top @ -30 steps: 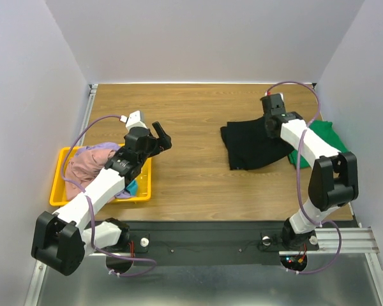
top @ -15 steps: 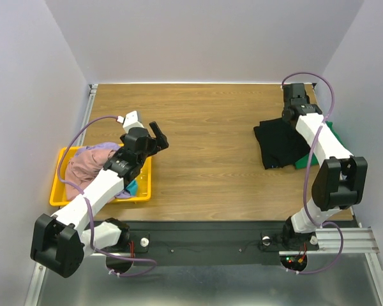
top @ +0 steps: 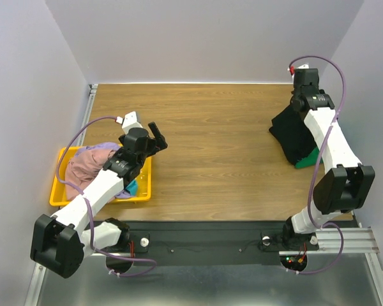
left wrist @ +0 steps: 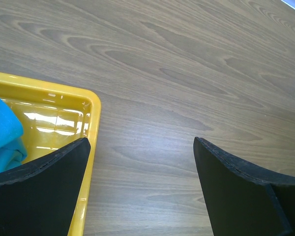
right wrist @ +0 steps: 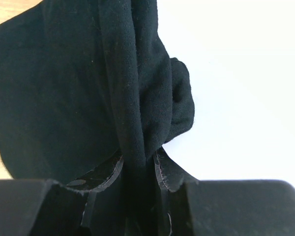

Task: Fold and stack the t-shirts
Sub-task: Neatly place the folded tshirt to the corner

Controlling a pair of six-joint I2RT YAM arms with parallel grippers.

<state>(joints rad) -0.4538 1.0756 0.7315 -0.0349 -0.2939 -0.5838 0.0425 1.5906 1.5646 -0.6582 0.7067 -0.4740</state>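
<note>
Bright, even light casts only soft shadows in the top view; glare streaks the yellow bin (left wrist: pixel 49 118) at left, and the black t-shirt (right wrist: pixel 73 93) sits against blown-out white upper right.

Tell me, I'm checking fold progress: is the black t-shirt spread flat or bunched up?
Bunched up: the right gripper pinches a gathered ridge of the black t-shirt; the rest hangs mostly smooth.

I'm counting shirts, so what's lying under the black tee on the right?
A green tee peeks out at the near edge of the black tee, which the right end effector pinches. The rest of it is covered, so its fold can't be seen.
</note>
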